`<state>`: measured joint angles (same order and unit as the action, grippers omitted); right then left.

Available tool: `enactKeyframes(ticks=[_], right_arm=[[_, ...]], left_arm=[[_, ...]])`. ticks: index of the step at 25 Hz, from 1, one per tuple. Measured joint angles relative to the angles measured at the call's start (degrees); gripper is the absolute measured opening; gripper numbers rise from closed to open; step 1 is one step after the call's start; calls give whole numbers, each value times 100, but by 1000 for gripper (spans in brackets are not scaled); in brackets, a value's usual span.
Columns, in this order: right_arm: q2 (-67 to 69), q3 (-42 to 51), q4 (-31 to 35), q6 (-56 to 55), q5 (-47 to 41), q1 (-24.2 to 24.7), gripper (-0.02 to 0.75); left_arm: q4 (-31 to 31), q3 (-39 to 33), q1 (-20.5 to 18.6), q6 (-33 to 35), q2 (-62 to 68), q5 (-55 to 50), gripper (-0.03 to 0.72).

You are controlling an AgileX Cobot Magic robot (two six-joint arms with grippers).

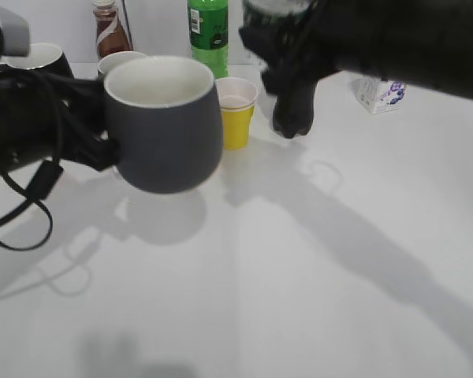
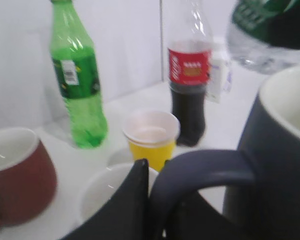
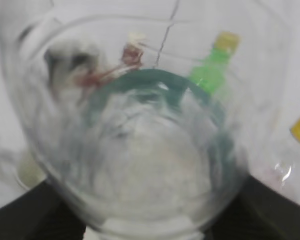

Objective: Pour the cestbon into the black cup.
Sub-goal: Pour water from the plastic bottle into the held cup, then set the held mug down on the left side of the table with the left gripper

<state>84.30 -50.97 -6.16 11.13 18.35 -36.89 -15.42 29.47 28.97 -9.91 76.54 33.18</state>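
The black cup (image 1: 164, 130), a large charcoal-grey mug with a white inside, hangs upright above the table. My left gripper (image 1: 102, 146) is shut on its loop handle. In the left wrist view the fingers (image 2: 152, 172) clamp the handle (image 2: 205, 167). The cestbon (image 2: 262, 30), clear with a dark green label, is held up and to the right of the cup's rim. In the exterior view only a bit of it shows at the top edge (image 1: 274, 8). My right gripper (image 1: 288, 43) is shut on it. The bottle (image 3: 150, 150) fills the right wrist view between the dark fingers (image 3: 147, 222).
At the back stand a green soda bottle (image 1: 209, 31), a cola bottle (image 1: 110, 31), a yellow paper cup (image 1: 236, 114), a glossy black mug (image 1: 39, 59) and another mug (image 1: 122, 61). A small carton (image 1: 381, 93) is at the back right. A maroon mug (image 2: 17, 175) shows in the left wrist view.
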Motion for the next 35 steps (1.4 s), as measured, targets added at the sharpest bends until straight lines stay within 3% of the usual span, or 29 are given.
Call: enactKeyframes(ticks=[4, 10, 17, 21, 35], right_arm=[[-173, 20, 102, -952, -60, 180, 459], [-193, 569, 544, -1348, 152, 834, 459], [-98, 1488, 616, -1497, 928, 1221, 459], [129, 1567, 672, -1508, 1285, 1221, 459], [627, 1572, 939, -1519, 1715, 1221, 459]], left_arm=[[201, 0, -487, 126, 0, 195, 51], [557, 0, -1681, 450, 196, 531, 51], [589, 1, -2570, 480, 1034, 1479, 51], [634, 6, -2713, 480, 1735, 2309, 51], [661, 12, -2717, 765, 3254, 3045, 51]])
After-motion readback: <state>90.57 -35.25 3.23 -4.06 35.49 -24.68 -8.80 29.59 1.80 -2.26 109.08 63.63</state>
